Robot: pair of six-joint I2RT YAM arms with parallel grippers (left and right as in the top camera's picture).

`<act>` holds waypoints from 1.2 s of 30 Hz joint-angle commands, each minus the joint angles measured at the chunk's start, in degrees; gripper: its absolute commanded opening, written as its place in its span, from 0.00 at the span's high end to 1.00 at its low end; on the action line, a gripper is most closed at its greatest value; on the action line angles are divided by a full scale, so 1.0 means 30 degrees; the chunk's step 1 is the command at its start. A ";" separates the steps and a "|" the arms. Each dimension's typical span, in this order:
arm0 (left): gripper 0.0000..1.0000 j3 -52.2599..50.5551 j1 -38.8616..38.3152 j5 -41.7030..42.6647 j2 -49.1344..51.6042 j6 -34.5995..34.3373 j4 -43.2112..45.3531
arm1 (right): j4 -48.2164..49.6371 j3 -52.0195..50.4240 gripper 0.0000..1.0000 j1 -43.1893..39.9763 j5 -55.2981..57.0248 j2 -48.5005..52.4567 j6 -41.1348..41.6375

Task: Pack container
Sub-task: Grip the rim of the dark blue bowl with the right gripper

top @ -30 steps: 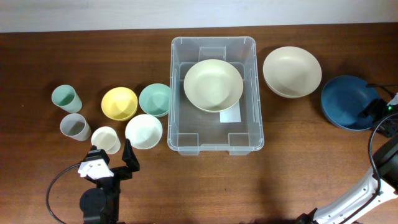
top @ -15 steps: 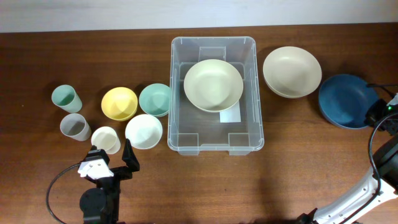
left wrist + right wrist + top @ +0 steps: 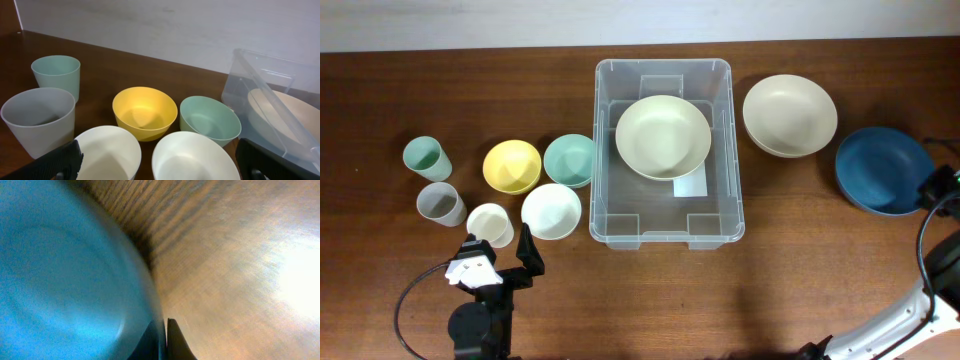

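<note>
The left gripper [image 3: 500, 250] hovers spread wide and empty, just beside the white cup [image 3: 490, 223] and the white bowl [image 3: 551, 210]. The container [image 3: 663, 64] stands in the middle of the tabletop [image 3: 800, 270], with one cream bowl [image 3: 663, 137] already inside. On the right, the right gripper [image 3: 165, 337] has just pressed together on the rim of the blue bowl [image 3: 880, 165], which has shifted slightly. I judge this bowl is packed next. The second cream bowl [image 3: 790, 115] lies between it and the container.

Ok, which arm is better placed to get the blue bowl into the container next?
Right. The right gripper is shut on the blue bowl rim; the left gripper stands open on the container's other side.
</note>
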 commanded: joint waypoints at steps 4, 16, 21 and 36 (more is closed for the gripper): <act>0.00 -0.0131 -0.0036 -0.0066 -0.0138 0.0313 0.0036 | -0.0809 0.1013 0.96 0.0525 0.0131 -0.5552 0.0124; 0.00 -0.0131 -0.0044 -0.0066 -0.0138 0.0313 0.0029 | -0.1020 0.0984 0.36 0.6382 0.0867 -1.0207 0.0102; 0.00 -0.0131 -0.0044 -0.0066 -0.0138 0.0313 0.0029 | -0.1399 0.0933 0.01 0.8014 0.1537 -0.9355 -0.1115; 0.00 -0.0131 -0.0044 -0.0066 -0.0138 0.0313 0.0029 | -0.2361 0.0036 0.01 0.8291 0.4116 -0.3861 -0.4940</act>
